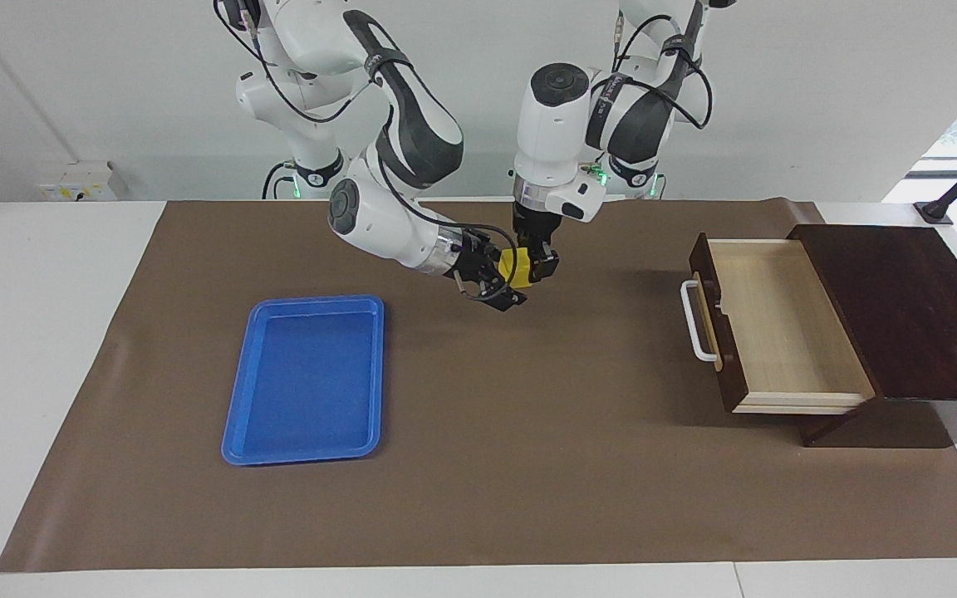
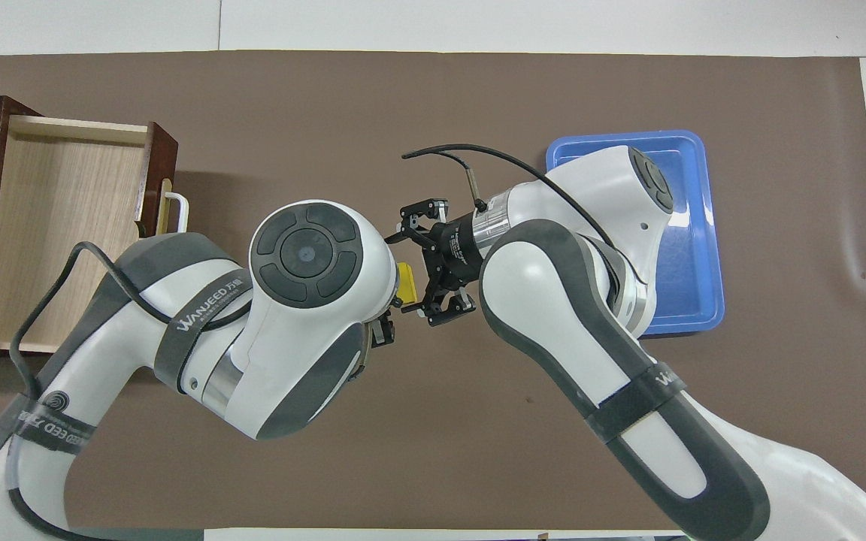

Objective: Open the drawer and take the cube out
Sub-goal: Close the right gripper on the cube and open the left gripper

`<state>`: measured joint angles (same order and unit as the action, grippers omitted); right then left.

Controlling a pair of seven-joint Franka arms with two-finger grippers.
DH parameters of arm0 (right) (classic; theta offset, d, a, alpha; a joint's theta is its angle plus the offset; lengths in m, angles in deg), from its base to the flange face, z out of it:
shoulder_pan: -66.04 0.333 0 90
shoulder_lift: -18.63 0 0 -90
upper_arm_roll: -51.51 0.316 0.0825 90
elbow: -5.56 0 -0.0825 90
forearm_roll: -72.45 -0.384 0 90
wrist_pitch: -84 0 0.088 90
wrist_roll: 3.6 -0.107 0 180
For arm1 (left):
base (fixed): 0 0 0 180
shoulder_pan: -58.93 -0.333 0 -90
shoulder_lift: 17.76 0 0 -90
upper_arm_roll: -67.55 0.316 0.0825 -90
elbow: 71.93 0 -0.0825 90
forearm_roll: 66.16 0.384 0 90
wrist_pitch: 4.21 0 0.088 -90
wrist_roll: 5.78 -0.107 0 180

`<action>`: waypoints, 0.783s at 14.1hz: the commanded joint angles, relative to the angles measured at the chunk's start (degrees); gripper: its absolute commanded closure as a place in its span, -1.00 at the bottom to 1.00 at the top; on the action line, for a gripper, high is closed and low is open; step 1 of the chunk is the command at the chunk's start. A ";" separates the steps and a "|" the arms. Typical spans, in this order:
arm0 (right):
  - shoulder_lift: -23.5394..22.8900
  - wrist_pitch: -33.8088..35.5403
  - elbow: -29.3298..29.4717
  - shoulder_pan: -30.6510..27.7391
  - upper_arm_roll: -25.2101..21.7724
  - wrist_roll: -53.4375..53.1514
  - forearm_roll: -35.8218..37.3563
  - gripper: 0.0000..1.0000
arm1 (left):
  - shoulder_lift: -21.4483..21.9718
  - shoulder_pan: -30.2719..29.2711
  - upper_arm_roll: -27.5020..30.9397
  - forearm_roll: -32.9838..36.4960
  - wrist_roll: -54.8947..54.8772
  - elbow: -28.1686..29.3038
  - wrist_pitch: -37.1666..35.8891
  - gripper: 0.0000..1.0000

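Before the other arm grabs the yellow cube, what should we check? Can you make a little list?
1. Left gripper shut on the cube: ok.
2. Right gripper open around the cube: ok.
3. Cube held up in the air over the brown mat: ok.
4. Right fingers touching the cube: cannot tell.
5. Drawer open, nothing in it: ok.
6. Blue tray holds nothing: ok.

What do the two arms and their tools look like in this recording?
Both arms have glossy white shells with dark grey joint sections and round grey end caps. A grey band on the left arm reads "WANJEED"; the right arm wears a similar band. Black cables loop along both. The left tool and right tool are black, open-framed linkages with two fingers.
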<state>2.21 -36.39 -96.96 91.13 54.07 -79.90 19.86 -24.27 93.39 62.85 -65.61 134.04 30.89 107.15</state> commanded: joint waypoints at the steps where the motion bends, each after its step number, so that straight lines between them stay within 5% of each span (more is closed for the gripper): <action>1: -0.10 -0.98 -0.23 -0.30 0.43 -0.51 -1.20 -1.00 | 1.15 0.87 1.00 -0.64 -0.78 1.24 0.26 1.00; 3: -0.01 -0.98 -0.23 -0.12 0.34 -0.51 -1.11 -0.99 | 1.15 1.05 1.00 -0.64 -0.78 1.24 -0.01 1.00; 4: -0.01 -0.98 -0.32 -0.21 0.43 -0.43 -1.11 -0.69 | 1.15 0.96 1.00 -0.64 -0.78 1.33 0.17 1.00; 7: -0.01 -0.63 -0.58 -0.65 0.43 -0.51 -1.20 0.99 | 1.15 1.05 1.00 -0.55 -0.78 1.33 0.08 1.00; 11: 0.08 -0.36 -0.58 -0.65 0.43 -0.42 -1.11 1.00 | 1.15 1.05 1.00 -0.47 -0.78 1.16 -0.09 1.00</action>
<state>2.24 -35.69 -97.47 91.13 54.17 -80.54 19.73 -24.33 93.38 63.67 -65.51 134.14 30.96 107.49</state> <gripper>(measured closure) 0.441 0.445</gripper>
